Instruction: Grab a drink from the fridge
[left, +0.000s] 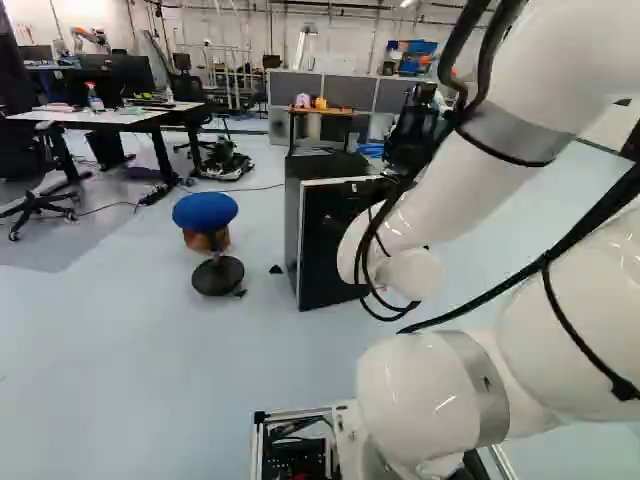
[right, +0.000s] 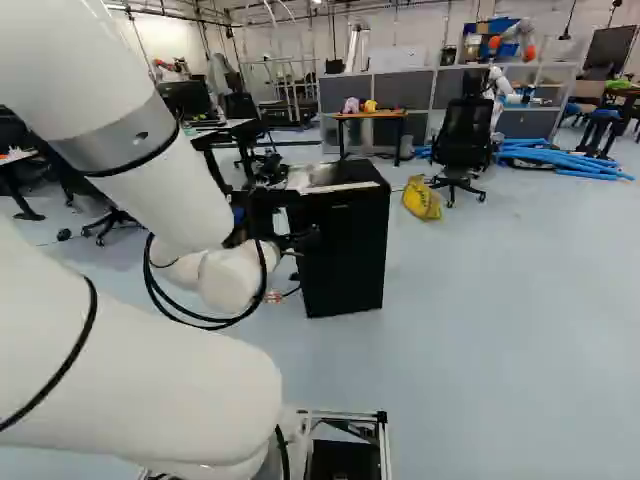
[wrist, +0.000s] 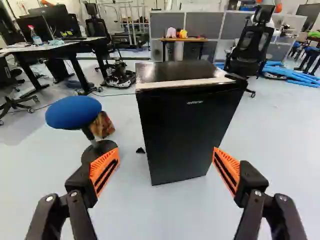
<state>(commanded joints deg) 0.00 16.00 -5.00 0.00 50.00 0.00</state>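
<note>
Plainly, the fridge (wrist: 182, 130) stood upright on the floor ahead of the arm (right: 180, 195), its black front facing the gripper (right: 300, 240). A pale strip ran along the top edge of that front; whether the door was fully closed could not be told. In the wrist view, the two fingers were spread wide, their orange pads (wrist: 104, 172) apart with nothing held between them, and the fridge stood ahead of them. The blue stool (left: 205, 209) stood near the fridge, to its left in the left base view. The yellow bag (right: 422, 198) lay on the floor behind the fridge, to its right in the right base view. Farther behind the fridge were the small table (right: 371, 115), with toys (right: 352, 105) on it, the office chair (right: 465, 135) and the blue tubes (right: 570, 160).
</note>
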